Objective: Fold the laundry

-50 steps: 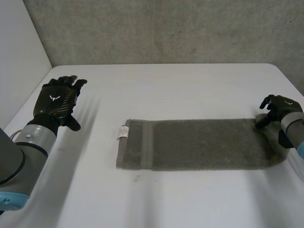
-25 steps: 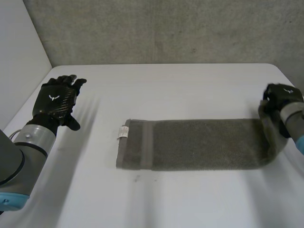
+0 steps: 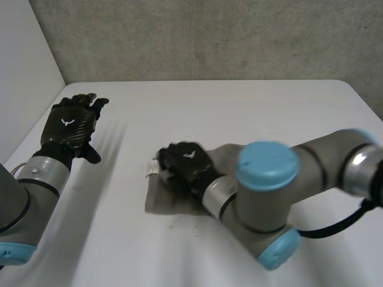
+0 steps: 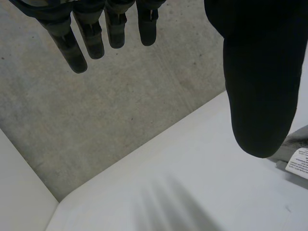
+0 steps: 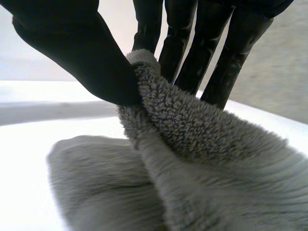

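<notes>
– Two hands are marked; how is the left hand [image 3: 67,127] posed?
– It is held above the counter [image 3: 227,104] near the left edge, well apart from the towel [image 3: 163,202], at the end of the left arm [image 3: 36,179]. The back of the hand is turned upward. In the left wrist view its fingers [image 4: 77,50] are seen straight and spread, with the thumb [image 4: 252,86] set apart from them. Nothing is held.
– And the right hand [image 3: 187,162]?
– It is placed over the towel's labelled end. The right arm [image 3: 269,197] is stretched across the counter from the right side, with a light-blue cap [image 3: 267,165] at the elbow. In the right wrist view a fold of towel [image 5: 216,163] is pinched between the thumb [image 5: 82,53] and the straight fingers [image 5: 211,53]. The fold is raised above the rest of the cloth.
– Where is the towel found?
– It is laid on the middle of the counter and is largely covered by the right arm. Its banded end is seen beneath the right hand, with the white label [image 3: 154,167] just beside the fingers. In the left wrist view the label [image 4: 299,163] and a strip of grey pile are also caught beyond the left thumb.
</notes>
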Available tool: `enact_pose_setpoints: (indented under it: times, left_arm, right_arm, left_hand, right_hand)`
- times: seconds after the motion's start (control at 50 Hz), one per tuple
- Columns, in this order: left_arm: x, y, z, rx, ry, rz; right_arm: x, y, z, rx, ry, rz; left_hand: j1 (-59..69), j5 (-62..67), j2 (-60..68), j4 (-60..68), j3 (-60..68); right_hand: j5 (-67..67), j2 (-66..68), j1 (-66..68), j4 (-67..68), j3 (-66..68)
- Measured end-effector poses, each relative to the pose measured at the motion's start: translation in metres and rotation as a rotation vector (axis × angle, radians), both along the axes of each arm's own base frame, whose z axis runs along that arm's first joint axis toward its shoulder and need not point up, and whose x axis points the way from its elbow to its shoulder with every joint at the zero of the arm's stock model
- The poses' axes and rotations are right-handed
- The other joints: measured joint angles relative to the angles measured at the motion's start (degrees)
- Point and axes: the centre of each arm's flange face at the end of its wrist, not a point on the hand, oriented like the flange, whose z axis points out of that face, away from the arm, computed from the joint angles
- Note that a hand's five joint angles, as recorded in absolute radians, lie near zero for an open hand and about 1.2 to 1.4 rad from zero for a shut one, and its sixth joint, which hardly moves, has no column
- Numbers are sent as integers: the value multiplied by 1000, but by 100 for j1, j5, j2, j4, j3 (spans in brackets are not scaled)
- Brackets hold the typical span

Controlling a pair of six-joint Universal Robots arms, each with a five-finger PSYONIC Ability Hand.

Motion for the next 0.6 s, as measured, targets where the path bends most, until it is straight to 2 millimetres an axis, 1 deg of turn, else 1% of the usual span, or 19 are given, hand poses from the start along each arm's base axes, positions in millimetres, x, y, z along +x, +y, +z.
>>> enact_pose_setpoints:
  times: [0.02,0.08,0.16,0.26,0.32,0.34,0.38,0.4,0.42,0.46,0.48,0.52,0.54,0.56,0.58,0.6]
  left_arm:
    - [0,0,0,0,0,0]
    - [0,0,0,0,0,0]
    - [0,0,0,1,0,0]
    - [0,0,-1,1,0,0]
    - [0,0,-1,1,0,0]
    - [0,0,-1,1,0,-1]
    - [0,0,-1,1,0,-1]
    - [0,0,-1,3,-1,-2]
    - [0,0,-1,3,-1,-2]
    - [0,0,-1,4,-1,-3]
    - [-1,1,-2,7,-2,-4]
    - [-1,2,-3,9,-2,-5]
    - [-2,4,-3,12,-3,-10]
    - [-2,4,-3,12,-3,-10]
    - [-3,5,-4,13,-3,-15]
    - [-5,7,-4,15,-3,-20]
  right_arm:
    - [9,7,-7,-2,-1,26]
    - [18,10,-12,-10,-7,43]
    - [27,8,-8,-37,-25,48]
    - [29,7,-2,-52,-30,51]
    - [28,10,-2,-46,-21,59]
    - [27,17,-6,-32,-1,74]
    - [27,17,-6,-32,-1,74]
    - [26,21,-8,-25,11,80]
    - [24,30,-13,-14,52,98]
    - [23,32,-15,-14,69,101]
    - [19,35,-15,-26,106,101]
    - [17,35,-14,-36,125,99]
    - [10,30,-6,-57,143,78]
    - [10,30,-6,-57,143,78]
    - [5,27,-2,-64,149,65]
    - [-3,20,6,-74,153,36]
  left_hand:
    - [0,0,0,0,0]
    - [0,0,0,0,0]
    - [0,0,0,0,0]
    - [0,0,0,0,0]
    - [0,0,0,0,0]
    - [0,0,0,0,0]
    - [0,0,0,0,0]
    - [0,0,0,0,0]
    - [0,0,0,0,0]
    - [0,0,0,0,0]
    - [0,0,0,0,0]
    - [0,0,0,0,0]
    - [0,0,0,0,0]
    - [0,0,0,0,0]
    - [0,0,0,0,0]
    - [0,0,0,0,0]
  right_hand:
    - [1,0,0,0,47]
    - [1,0,0,15,54]
    - [1,0,0,18,54]
    - [2,0,0,18,54]
    - [2,0,0,18,54]
    - [3,0,0,18,54]
    - [3,0,0,18,54]
    - [3,0,-15,18,54]
    - [-2255,-2533,-1931,-2424,-2459]
    - [-2446,-2732,-2097,-2619,-2555]
    - [-4640,-4821,-3980,-4859,-4761]
    - [-5130,-5295,-4299,-5398,-5283]
    - [-5263,-5425,-4337,-5487,-5467]
    - [-5263,-5425,-4337,-5487,-5467]
    - [-5265,-5425,-4337,-5487,-5469]
    - [-5272,-5425,-4337,-5487,-5470]
